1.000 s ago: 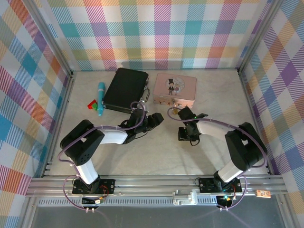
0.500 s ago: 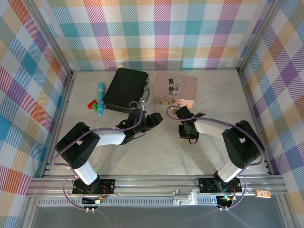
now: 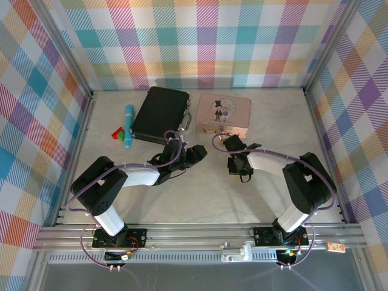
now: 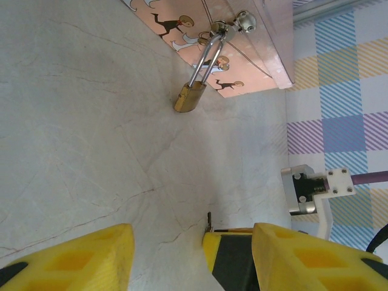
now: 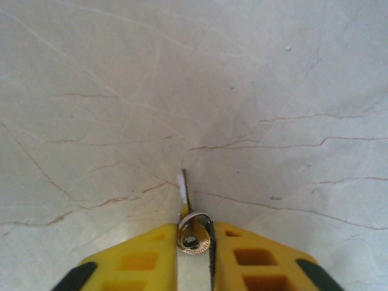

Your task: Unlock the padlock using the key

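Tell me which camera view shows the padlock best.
Left wrist: the padlock is clear and sharp, its shackle through the pink tin's hasp. From the top external view it is barely a speck at the tin's front.

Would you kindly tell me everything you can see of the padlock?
The padlock is small, with a brass-coloured body and a long, thin silvery shackle that looks closed. The shackle is threaded through the metal clasp on the front of the pink tin. It hangs slanted from the clasp, its body low by the table at the tin's base. Nothing else touches it.
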`<state>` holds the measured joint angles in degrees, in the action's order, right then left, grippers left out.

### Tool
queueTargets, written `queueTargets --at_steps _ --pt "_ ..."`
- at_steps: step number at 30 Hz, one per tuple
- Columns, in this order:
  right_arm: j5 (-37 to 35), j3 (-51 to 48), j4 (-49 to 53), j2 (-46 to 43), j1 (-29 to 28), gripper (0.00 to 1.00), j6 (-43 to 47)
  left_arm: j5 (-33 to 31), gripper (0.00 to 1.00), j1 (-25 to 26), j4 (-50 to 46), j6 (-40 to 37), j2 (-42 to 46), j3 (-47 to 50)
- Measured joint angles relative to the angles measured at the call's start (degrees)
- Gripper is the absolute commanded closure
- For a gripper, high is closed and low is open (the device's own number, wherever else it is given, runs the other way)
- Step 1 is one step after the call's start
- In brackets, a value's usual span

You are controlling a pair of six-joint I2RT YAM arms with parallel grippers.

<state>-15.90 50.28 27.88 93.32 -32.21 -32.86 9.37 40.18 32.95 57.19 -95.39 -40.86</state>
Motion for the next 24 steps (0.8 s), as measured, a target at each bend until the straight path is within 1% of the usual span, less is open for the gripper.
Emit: queueTargets --at_steps 3,9,12,14,18,24 --pt "-0.6 0.1 -1.2 -0.5 0.4 1.0 0.5 0.0 0.46 0.0 0.0 0.0 0.0 0.0" --pt "-0.2 0.0 -2.6 -0.8 0.8 1.0 3.6 0.1 0.46 0.0 0.2 0.2 0.0 0.0" --pt "1.4 -0.4 -3.2 -1.7 1.2 1.0 6.4 0.6 0.47 0.0 0.7 1.2 0.0 0.0" --pt "3.7 -1.2 -4.0 -3.2 1.8 1.0 8.3 1.1 0.47 0.0 1.8 2.3 0.0 0.1" --pt "10.6 -2.7 -6.6 -7.8 2.8 1.0 11.6 2.8 0.49 0.1 5.4 4.9 -0.6 0.1" --pt "20.2 -2.7 -9.5 -11.6 3.4 1.0 13.3 3.6 0.49 0.6 7.6 6.5 -1.7 0.1"
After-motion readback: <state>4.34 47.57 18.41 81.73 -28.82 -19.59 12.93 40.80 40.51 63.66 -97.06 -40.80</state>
